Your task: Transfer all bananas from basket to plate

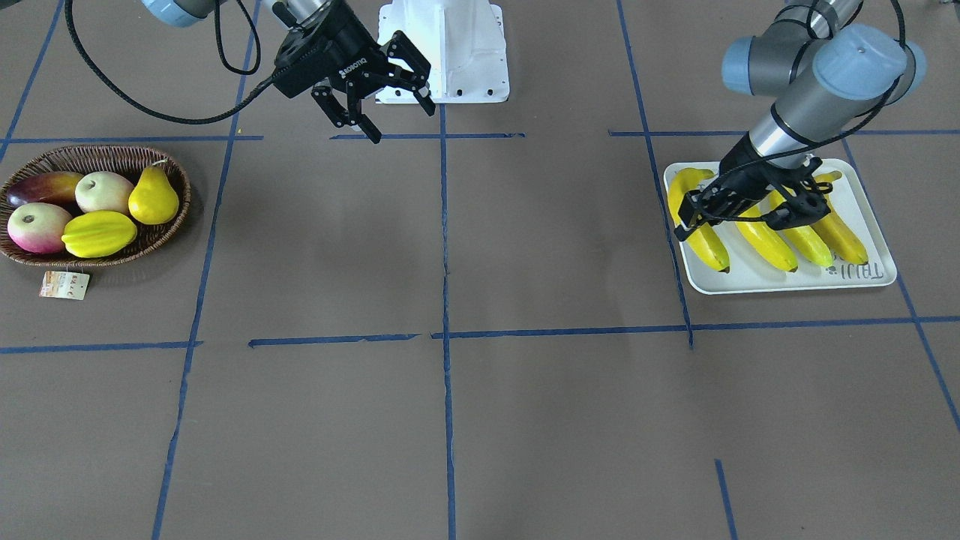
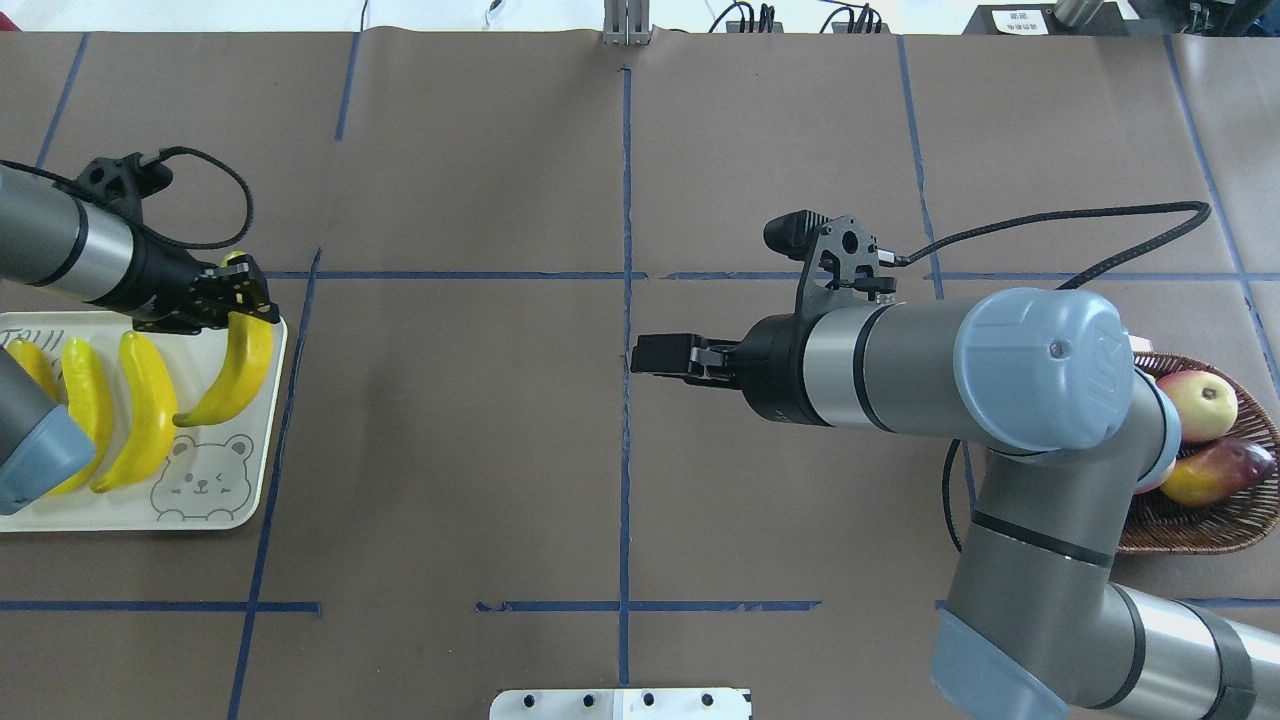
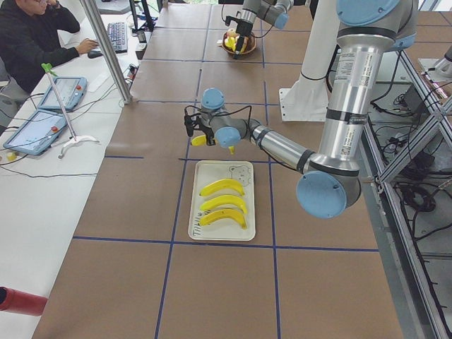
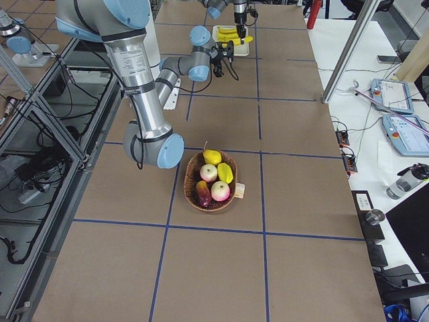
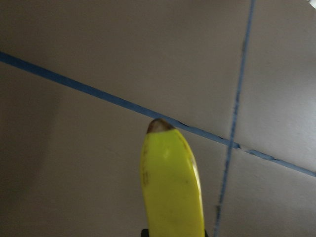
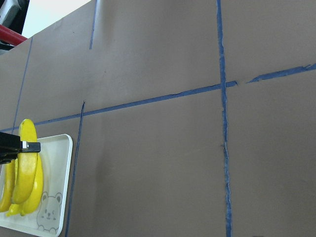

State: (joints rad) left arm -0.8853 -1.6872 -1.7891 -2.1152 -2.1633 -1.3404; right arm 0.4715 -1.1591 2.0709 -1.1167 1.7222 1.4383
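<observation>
My left gripper (image 1: 697, 214) is shut on the upper end of a yellow banana (image 2: 235, 365), held at the plate's inner edge with its lower tip over the plate (image 2: 120, 510). The banana shows at the bottom centre of the left wrist view (image 5: 173, 187). Three more bananas (image 2: 140, 420) (image 2: 85, 400) (image 2: 30, 365) lie side by side on the off-white bear plate (image 1: 787, 281). My right gripper (image 1: 397, 116) is open and empty above mid-table, far from the wicker basket (image 1: 97, 154). No banana shows in the basket.
The basket holds a yellow pear (image 1: 154, 196), a starfruit (image 1: 99, 233), two apples (image 1: 103, 191) (image 1: 37, 226) and a mango (image 1: 45, 187). Its paper tag (image 1: 64, 285) lies in front. The white robot base (image 1: 450, 52) stands behind. An operator (image 3: 35, 35) sits beside the table.
</observation>
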